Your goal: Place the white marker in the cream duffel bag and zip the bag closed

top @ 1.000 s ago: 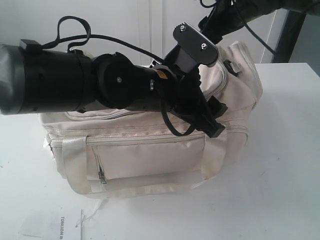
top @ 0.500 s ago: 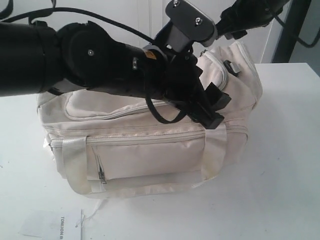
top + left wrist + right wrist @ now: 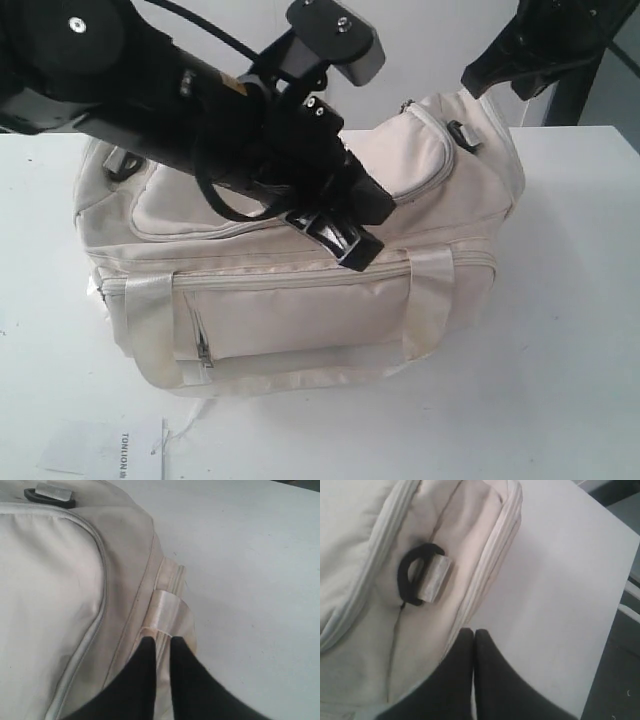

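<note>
Left arm: it enters from the upper left of the exterior view and slants down across the top of the cream duffel bag point(image 3: 300, 320), with the wrist pitched downward.
Left gripper point(image 3: 161, 641): the tips are at the bag's front upper edge, right by the pale handle strap point(image 3: 167, 614). The fingers are close together with a slim gap that shows cream fabric; I cannot tell whether they pinch it.
Right arm: it is raised at the top right, above the bag's end and clear of the fabric.
Right gripper point(image 3: 474, 632): the fingers are pressed together and hold nothing. It hangs over the bag's end near the dark ring point(image 3: 412, 580).
Bag: it sits on the white table point(image 3: 560, 350) with its top flap lying flat.
White marker: it is out of sight in all three views.
Table front: a printed paper slip point(image 3: 110, 450) lies here.
</note>
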### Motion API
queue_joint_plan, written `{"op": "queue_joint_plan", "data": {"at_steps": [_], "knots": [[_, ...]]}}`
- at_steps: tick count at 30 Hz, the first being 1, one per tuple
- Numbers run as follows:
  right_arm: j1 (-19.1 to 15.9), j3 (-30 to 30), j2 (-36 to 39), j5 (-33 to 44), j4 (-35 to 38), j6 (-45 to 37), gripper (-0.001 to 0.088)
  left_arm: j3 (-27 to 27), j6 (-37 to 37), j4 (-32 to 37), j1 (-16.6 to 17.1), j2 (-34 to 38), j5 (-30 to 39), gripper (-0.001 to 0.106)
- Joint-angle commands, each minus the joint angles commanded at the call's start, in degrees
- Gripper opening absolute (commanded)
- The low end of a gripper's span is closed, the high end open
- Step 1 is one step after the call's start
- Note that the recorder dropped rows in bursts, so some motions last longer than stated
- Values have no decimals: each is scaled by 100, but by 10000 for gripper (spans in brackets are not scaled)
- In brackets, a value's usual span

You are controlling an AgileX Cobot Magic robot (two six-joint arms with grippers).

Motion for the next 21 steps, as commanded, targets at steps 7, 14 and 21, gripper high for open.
{"op": "queue_joint_plan", "data": {"at_steps": [7,14,21], "knots": [[-376,479,-369,25,530,-151,0,0,-823,874,370,-387,644,0],[-792,1202,-943,-432,646,-138,0,0,-1439,1697,1136,-570,1584,0],[-1122,1812,-1567,-883,651,-83,0,0,-1695,1896,2040,-881,2337,0]]}}
